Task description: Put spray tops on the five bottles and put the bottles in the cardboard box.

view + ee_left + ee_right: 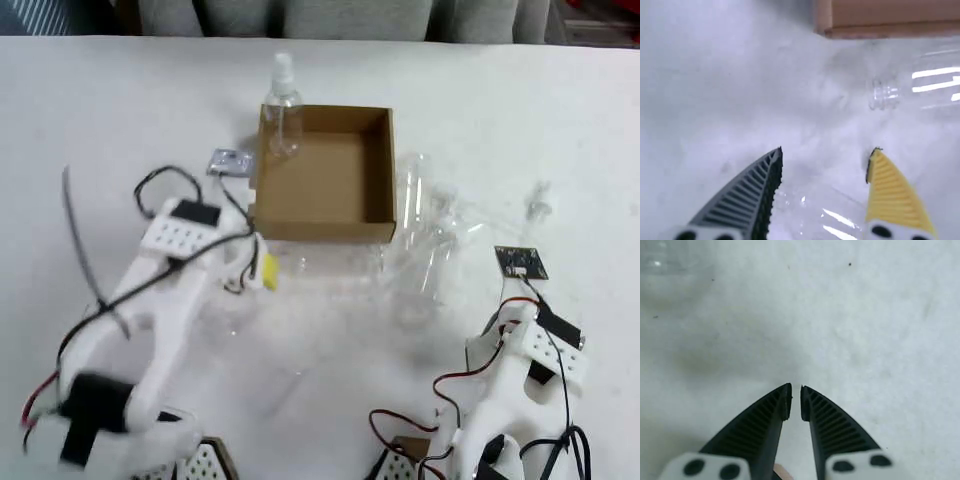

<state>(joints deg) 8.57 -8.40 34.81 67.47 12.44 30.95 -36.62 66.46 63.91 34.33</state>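
Left claw (826,152) is standing wide astride a lying clear bottle (815,217), apparently to grip it; right claw (795,401) is hovering nearly closed, empty.

Bench (500,120): white, matte, faintly mottled; it lies under the left tool (827,152) and runs well past it.
Seating (350,15): grey cushioned backs in a row beyond the bench's far edge, well apart from that tool.
Light: soft, even, weak shadows.

A clear bottle (815,215) within my left hand (827,150) was cut off by the frame's edge; the bottles (430,240) beside the cardboard box (325,231) blurred together, past counting.
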